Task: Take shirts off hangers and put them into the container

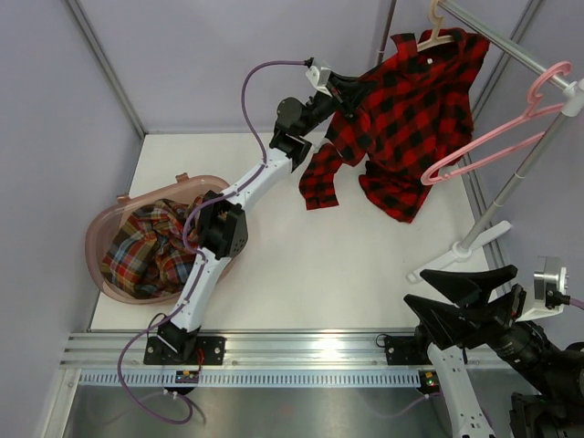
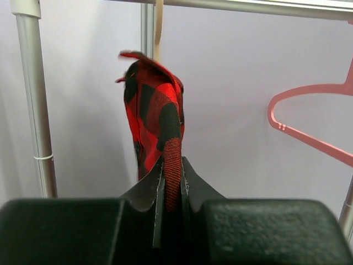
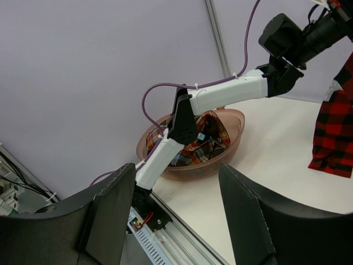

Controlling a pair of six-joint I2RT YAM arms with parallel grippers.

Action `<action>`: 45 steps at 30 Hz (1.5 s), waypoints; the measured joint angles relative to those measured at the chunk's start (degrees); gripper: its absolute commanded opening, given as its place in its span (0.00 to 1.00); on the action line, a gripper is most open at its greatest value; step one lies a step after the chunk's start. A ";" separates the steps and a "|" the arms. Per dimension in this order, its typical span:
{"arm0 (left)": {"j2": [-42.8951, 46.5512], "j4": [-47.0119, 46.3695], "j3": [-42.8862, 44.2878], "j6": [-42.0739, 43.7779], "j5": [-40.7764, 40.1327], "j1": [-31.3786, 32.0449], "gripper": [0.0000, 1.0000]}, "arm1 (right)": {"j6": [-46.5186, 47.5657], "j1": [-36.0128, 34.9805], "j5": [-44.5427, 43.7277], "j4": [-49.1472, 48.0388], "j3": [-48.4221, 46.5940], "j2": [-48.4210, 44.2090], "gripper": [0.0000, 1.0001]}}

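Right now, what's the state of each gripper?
Left gripper: closed on the red-and-black shirt.
Right gripper: open, holding nothing.

Beige hanger (image 1: 437,27): only hook and bit of shoulder showing, rest buried inside red-and-black shirt (image 1: 411,119). Left gripper (image 1: 339,87) tips lost against shirt's shoulder in top view. Pink hanger (image 2: 314,143) runs off right edge of left wrist view. Multicolour plaid shirt (image 1: 146,251) partly behind left arm (image 1: 246,182); same for container (image 1: 94,239) rim. Right arm (image 1: 547,365) chopped by bottom-right corner.
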State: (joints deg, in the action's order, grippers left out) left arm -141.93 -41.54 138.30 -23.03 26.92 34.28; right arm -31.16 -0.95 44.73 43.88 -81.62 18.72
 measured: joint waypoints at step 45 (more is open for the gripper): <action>33.00 -14.32 -45.46 -12.28 6.93 -3.63 0.00 | 0.61 2.14 -2.67 -0.20 0.28 -0.70 0.70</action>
State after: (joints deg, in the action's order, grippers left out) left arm -108.92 -55.86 92.84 -35.31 33.85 30.65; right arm -30.55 1.19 42.06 43.68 -81.34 18.02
